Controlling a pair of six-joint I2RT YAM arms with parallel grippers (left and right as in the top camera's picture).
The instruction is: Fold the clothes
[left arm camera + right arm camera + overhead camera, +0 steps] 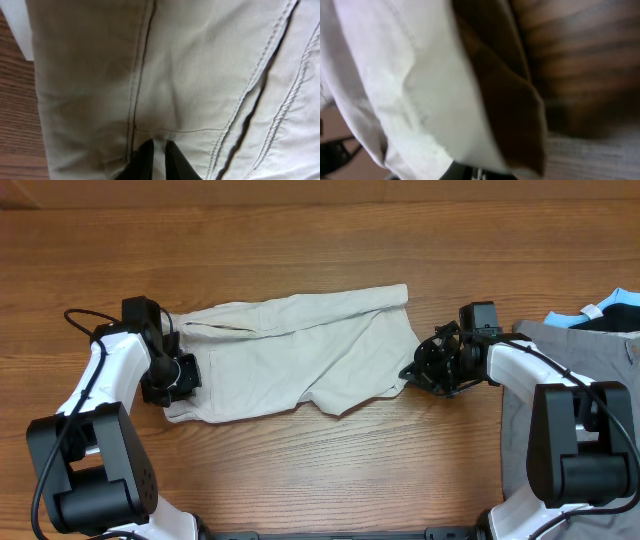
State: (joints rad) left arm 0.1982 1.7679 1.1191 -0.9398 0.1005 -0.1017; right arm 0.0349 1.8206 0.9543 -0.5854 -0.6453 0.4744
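The clothes (290,350), a pair of cream shorts, lie spread flat across the middle of the table, waistband to the left and legs to the right. My left gripper (188,375) sits at the waistband end. In the left wrist view its black fingers (145,160) stand almost together, with nothing pinched between them. My right gripper (412,370) is at the hem of the near leg. In the blurred right wrist view, the clothes (420,80) drape over the jaws and hide most of them; it is shut on that hem.
A grey garment (570,345) lies under the right arm at the right edge, with a black and light-blue garment (610,315) behind it. Bare wooden table (320,240) shows behind and in front of the shorts.
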